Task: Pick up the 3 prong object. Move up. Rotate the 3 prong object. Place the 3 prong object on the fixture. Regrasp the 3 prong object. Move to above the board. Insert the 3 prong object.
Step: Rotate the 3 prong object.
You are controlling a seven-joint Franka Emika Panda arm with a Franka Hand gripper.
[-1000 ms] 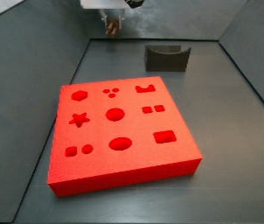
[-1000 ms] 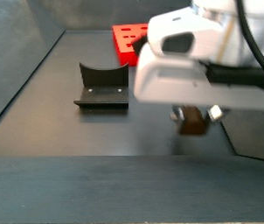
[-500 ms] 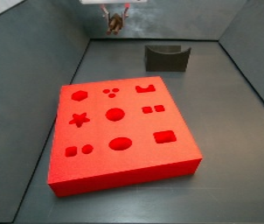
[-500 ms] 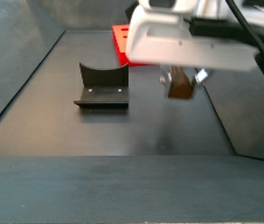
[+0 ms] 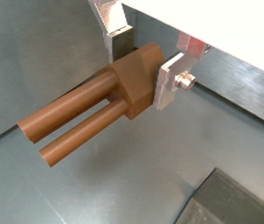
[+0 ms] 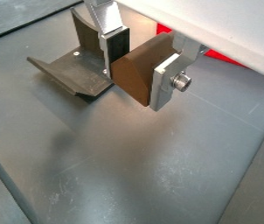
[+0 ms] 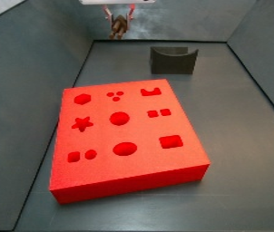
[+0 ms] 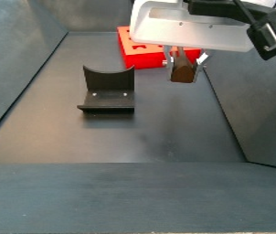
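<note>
My gripper (image 5: 144,66) is shut on the 3 prong object (image 5: 86,115), a brown piece whose block end sits between the silver fingers, with its round prongs sticking out sideways. In both side views the 3 prong object (image 8: 184,72) hangs well above the dark floor under the gripper (image 7: 116,24). The fixture (image 8: 105,91), a dark notched block, stands on the floor apart from the held piece, and it also shows behind the fingers in a wrist view as the fixture (image 6: 66,68). The board (image 7: 127,136), a red slab with shape cutouts, lies flat on the floor.
Grey walls (image 7: 31,63) enclose the dark floor (image 8: 128,137) on all sides. The board (image 8: 134,44) lies beyond the gripper's white body (image 8: 196,27) in a side view, partly hidden by it.
The gripper has risen a little higher, carrying the 3 prong object up with it. The fixture and the board have not moved.
</note>
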